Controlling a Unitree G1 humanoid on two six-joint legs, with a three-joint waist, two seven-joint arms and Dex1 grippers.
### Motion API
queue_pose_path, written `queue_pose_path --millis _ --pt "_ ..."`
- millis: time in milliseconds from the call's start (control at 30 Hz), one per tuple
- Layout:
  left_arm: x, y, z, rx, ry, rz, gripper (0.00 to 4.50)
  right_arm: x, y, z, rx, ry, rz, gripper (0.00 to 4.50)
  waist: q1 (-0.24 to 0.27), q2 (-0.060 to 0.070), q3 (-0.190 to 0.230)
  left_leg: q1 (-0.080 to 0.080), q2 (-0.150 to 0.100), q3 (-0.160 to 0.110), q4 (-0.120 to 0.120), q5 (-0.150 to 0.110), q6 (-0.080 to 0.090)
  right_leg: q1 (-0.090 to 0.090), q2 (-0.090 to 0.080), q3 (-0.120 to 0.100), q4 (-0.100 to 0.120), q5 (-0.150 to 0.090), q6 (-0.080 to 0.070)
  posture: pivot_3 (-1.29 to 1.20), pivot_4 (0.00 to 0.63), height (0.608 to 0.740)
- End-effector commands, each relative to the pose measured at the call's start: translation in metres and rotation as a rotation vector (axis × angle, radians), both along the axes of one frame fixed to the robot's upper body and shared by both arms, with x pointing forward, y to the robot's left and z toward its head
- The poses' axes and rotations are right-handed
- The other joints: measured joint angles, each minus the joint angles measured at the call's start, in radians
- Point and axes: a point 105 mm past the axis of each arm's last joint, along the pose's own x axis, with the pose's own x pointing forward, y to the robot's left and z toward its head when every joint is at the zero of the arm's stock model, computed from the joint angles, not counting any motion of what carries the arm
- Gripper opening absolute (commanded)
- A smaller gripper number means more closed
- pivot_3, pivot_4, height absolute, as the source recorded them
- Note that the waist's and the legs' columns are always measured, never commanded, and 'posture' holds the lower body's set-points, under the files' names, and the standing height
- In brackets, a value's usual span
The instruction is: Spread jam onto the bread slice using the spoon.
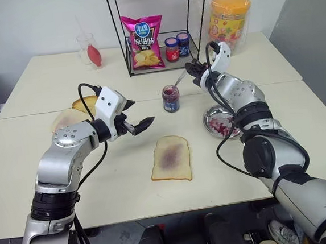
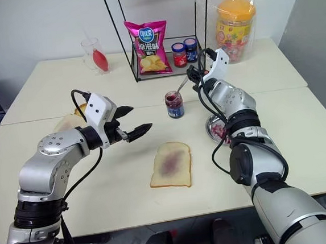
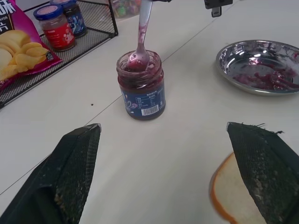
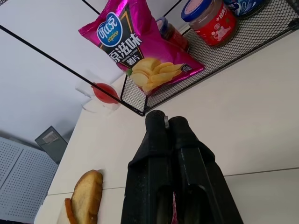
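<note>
Cream table [image 1: 89, 183], bread slice [image 1: 171, 158] mid-table, bare surface around

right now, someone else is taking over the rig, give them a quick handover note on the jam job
Right gripper: shut on the spoon, whose bowl is dipped into the open jam jar.
Left gripper: open, holding nothing, hovering above the table left of the jar.
Bread slice: flat on the table in front of the jar, with a thin purple smear of jam in its middle.
Metal dish right of the jar has jam streaks in it.
Done: first smear is on the bread; spoon is in the jar for more.
Left: lift the loaded spoon out, carry it to the slice, spread the jam toward the crust.
</note>
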Motion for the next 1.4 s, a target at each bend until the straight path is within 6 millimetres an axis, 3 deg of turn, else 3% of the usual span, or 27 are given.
queue_pose_path --millis 33,1267,1400 --pt "-0.001 -0.003 0.012 0.007 -0.054 -0.019 4.50 0.000 -0.006 0.025 0.046 -0.065 -0.015 0.04 0.000 0.000 0.000 0.000 0.000 0.000 0.000 0.000 0.000 0.000 0.000 0.000 0.000 0.000 0.000 0.00 0.150 0.740" --pt "0.003 -0.005 0.021 -0.038 -0.089 -0.026 4.50 -0.003 -0.030 0.024 0.208 -0.007 -0.045 0.04 0.000 0.000 0.000 0.000 0.000 0.000 0.000 0.000 0.000 0.000 0.000 0.000 0.000 0.000 0.000 0.00 0.150 0.740" --pt "-0.001 -0.005 0.021 -0.040 -0.094 -0.046 4.50 -0.009 -0.027 0.034 0.246 -0.037 -0.001 0.04 0.001 0.000 0.000 0.000 0.000 0.000 0.000 0.000 0.000 0.000 0.000 0.000 0.000 0.000 0.000 0.00 0.150 0.740"
